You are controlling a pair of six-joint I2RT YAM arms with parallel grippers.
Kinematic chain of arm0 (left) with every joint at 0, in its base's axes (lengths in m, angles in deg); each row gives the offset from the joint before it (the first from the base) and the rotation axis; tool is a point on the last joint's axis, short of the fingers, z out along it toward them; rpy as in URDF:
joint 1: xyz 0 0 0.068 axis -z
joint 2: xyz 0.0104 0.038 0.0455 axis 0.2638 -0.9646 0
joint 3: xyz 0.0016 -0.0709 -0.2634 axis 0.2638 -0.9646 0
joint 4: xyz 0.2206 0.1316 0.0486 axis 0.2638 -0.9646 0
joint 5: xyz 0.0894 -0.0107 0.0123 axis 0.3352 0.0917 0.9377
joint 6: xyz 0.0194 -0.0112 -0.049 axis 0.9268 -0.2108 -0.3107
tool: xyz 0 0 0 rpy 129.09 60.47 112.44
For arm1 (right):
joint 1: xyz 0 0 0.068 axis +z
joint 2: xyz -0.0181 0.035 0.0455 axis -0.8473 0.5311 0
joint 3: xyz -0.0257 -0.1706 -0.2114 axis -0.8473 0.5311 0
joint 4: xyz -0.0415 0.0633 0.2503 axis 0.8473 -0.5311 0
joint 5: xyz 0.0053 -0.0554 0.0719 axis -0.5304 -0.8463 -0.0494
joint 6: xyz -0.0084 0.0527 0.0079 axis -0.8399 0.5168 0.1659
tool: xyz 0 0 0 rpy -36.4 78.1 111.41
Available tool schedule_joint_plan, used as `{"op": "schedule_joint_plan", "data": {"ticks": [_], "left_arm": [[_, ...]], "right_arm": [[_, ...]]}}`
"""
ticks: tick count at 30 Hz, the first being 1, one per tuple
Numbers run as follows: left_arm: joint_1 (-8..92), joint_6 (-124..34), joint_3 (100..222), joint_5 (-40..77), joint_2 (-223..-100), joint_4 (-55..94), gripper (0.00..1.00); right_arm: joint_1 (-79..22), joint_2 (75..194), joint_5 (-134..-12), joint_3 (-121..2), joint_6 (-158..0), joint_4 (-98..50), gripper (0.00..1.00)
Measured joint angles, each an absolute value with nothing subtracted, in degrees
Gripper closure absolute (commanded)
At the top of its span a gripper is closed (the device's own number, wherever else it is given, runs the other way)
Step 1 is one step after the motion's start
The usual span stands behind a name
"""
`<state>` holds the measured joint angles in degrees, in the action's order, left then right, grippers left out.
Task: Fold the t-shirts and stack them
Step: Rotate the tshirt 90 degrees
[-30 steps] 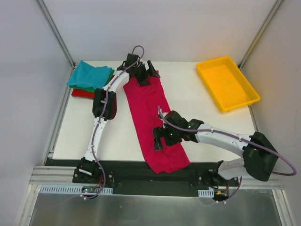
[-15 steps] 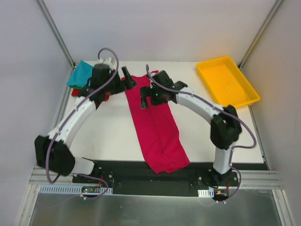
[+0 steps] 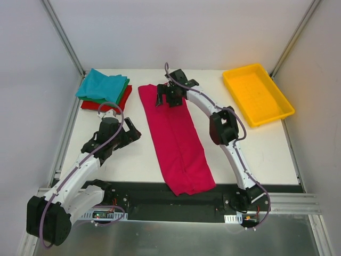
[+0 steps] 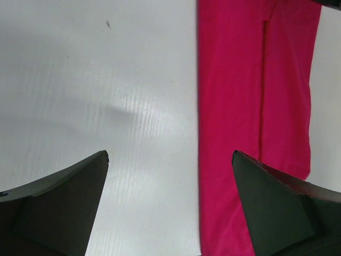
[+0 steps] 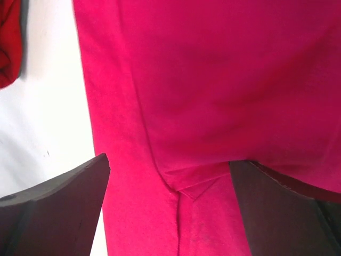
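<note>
At table [image 3: 133, 160] centre, pink tee [image 3: 176, 141] folded lengthwise into long strip, lying from far side to near edge. Over its far end, right gripper [image 3: 166, 100], jaws spread wide, holding nothing; contact with cloth not discernible. Left of strip, above bare table, left gripper [image 3: 132, 133], jaws likewise wide, empty. At far-left corner, stack [image 3: 102, 88]: teal on green on red. At far right, tray [image 3: 257, 93].
</note>
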<state>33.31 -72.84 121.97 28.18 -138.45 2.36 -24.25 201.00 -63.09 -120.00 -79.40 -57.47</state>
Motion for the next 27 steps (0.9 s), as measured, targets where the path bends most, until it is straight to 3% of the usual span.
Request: {"op": "schedule_joint_plan", "data": {"ticks": [18, 27], "left_arm": [[33.9, -71.9, 124.0, 23.8, -145.5, 5.1, 0.01], [44.1, -71.8, 124.7, 19.4, -147.3, 6.0, 0.01]], "right_arm": [[-37.1, 201.8, -60.3, -120.1, -65.2, -56.2, 0.04], [-38.5, 199.8, -61.2, -119.4, -66.5, -57.9, 0.04]]}}
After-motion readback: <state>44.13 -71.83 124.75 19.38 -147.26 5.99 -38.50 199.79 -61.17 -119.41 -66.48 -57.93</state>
